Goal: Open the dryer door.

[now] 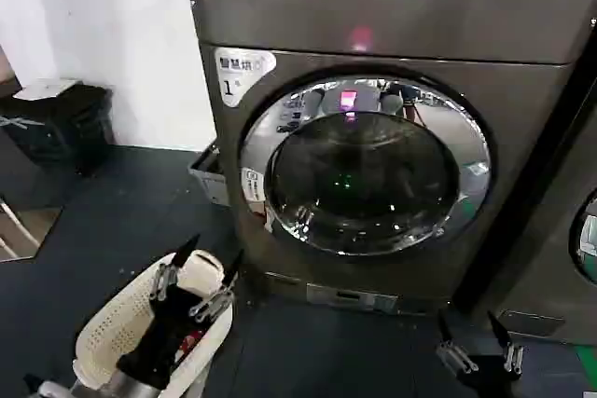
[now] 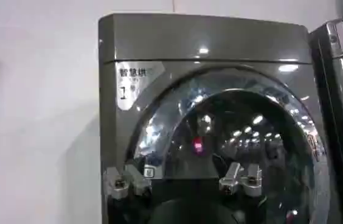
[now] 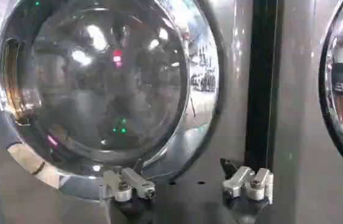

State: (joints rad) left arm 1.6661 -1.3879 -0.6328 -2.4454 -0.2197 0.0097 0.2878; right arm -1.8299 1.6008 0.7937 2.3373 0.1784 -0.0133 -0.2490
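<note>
Dryer stands at far centre, dark grey-brown, white "1" sticker at its upper left, pink light glowing on the top panel. Dryer door is shut, chrome ring flush against the front, dark glass bulging out. Left gripper sits near left, low, fingers spread wide, holding nothing, well apart from the door. Right gripper is near right, low in front of the dryer's base, fingers wide, empty. Neighbouring machine stands just beside on the right. White perforated basket lies near left under the left arm.
</note>
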